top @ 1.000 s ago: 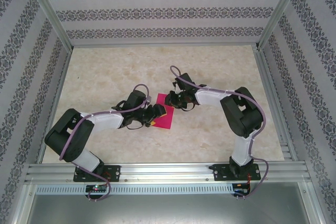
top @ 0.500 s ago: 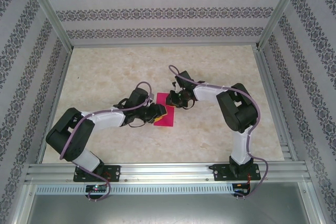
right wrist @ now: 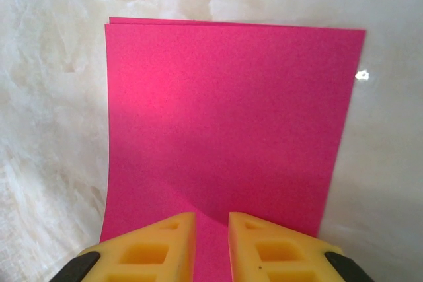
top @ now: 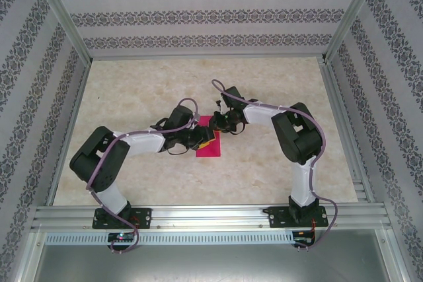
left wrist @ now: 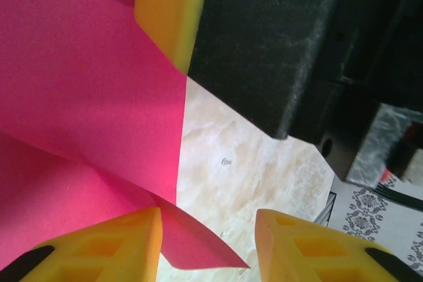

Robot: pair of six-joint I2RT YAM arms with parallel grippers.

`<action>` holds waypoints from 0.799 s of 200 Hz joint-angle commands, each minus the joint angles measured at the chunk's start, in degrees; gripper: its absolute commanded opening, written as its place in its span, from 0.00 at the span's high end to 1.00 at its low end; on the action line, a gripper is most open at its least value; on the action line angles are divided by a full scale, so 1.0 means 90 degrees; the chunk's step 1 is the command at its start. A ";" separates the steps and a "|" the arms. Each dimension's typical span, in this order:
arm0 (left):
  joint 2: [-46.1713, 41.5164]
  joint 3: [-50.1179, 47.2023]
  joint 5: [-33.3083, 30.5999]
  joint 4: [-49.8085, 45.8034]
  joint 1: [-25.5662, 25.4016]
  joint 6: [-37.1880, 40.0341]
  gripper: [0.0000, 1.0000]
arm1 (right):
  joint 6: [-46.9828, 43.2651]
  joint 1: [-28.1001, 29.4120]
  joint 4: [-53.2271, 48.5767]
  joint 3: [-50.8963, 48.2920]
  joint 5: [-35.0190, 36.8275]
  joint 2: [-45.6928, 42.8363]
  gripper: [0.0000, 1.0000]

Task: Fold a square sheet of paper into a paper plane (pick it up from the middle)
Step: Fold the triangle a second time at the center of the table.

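Top external view shows the thin magenta-pink square sheet of paper (top: pixel 212 149) lying on the cream marble-patterned tabletop (top: pixel 132 84), doubled over: in the right wrist view two layers line up along the edge opposite the right gripper (right wrist: pixel 211 239). That gripper sits at the sheet's far edge, its yellow fingers drawn close together on the paper, which lies flat beneath them. This is probably to anchor the layers against sliding. The left gripper (left wrist: pixel 208 246) is at the sheet's left side with its fingers apart. A loose raised corner lies in the gap unclamped, seemingly ready for the nose fold. Both arms meet over the sheet, elbows raised and forearms stretched low and inward, the left forearm reaching in from the sheet's left.
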 commanded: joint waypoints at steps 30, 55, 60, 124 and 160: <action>0.0263 0.0159 0.0024 0.0504 -0.0013 0.0052 0.49 | 0.0292 -0.0204 0.0238 -0.0225 -0.0553 -0.0070 0.78; 0.0369 0.0187 0.0018 0.0589 -0.0001 0.0026 0.45 | 0.0432 -0.0311 0.0434 -0.0279 -0.0784 -0.0285 0.75; 0.0389 0.0196 0.0013 0.0608 0.0009 0.0018 0.44 | 0.0447 -0.0335 0.0441 -0.0289 -0.0823 -0.0320 0.74; 0.0550 0.0269 0.0038 0.0679 0.0026 -0.0049 0.33 | 0.0672 -0.0537 0.0614 -0.0558 -0.1018 -0.0756 0.67; 0.0536 0.0256 0.0131 0.0835 0.0037 -0.0155 0.33 | 0.0635 -0.0562 0.0611 -0.0673 -0.0998 -0.0759 0.67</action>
